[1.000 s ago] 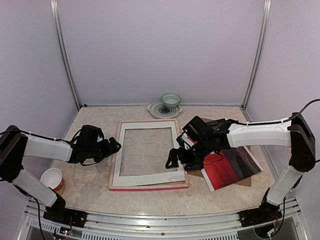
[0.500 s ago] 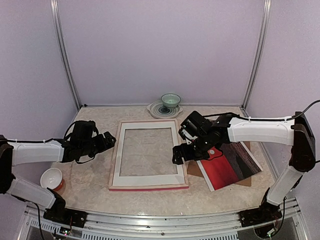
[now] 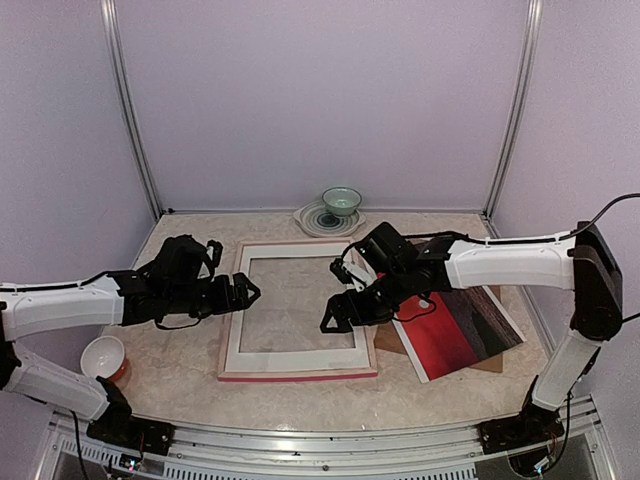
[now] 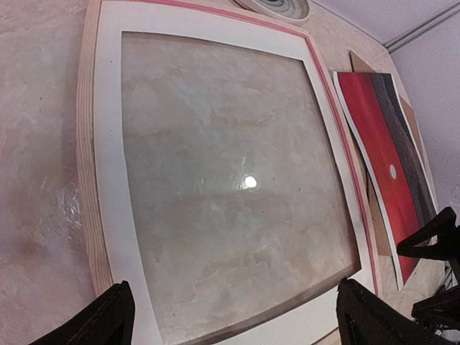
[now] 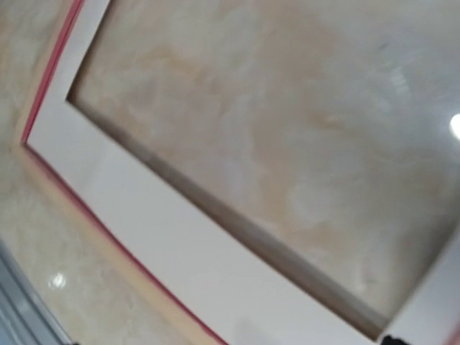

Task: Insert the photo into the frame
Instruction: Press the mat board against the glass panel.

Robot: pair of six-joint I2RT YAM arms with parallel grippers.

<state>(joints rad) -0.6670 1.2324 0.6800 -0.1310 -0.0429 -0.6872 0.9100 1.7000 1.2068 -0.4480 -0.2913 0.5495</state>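
The frame (image 3: 228, 345) lies flat in the middle of the table, pale wood side up with a pink-red edge, and a white mat (image 3: 300, 356) rests in it. The photo (image 3: 462, 335), red sky with a white sun dot, lies to its right on a brown backing board (image 3: 393, 343). My left gripper (image 3: 244, 292) hovers open at the frame's left rail. My right gripper (image 3: 337, 311) hangs open and empty over the mat's right side. In the left wrist view the frame (image 4: 86, 180), mat (image 4: 109, 180) and photo (image 4: 377, 136) show between wide-apart fingertips (image 4: 115, 316). The right wrist view shows only mat (image 5: 158, 237) and frame edge (image 5: 50, 72).
A green bowl (image 3: 341, 201) sits on a patterned plate (image 3: 312, 221) at the back, behind the frame. A white and orange cup (image 3: 103, 357) stands at the front left under the left arm. Walls close the sides and back.
My left gripper has reached right to the frame's left rail. My right gripper has moved left, away from the photo and over the mat's right side.
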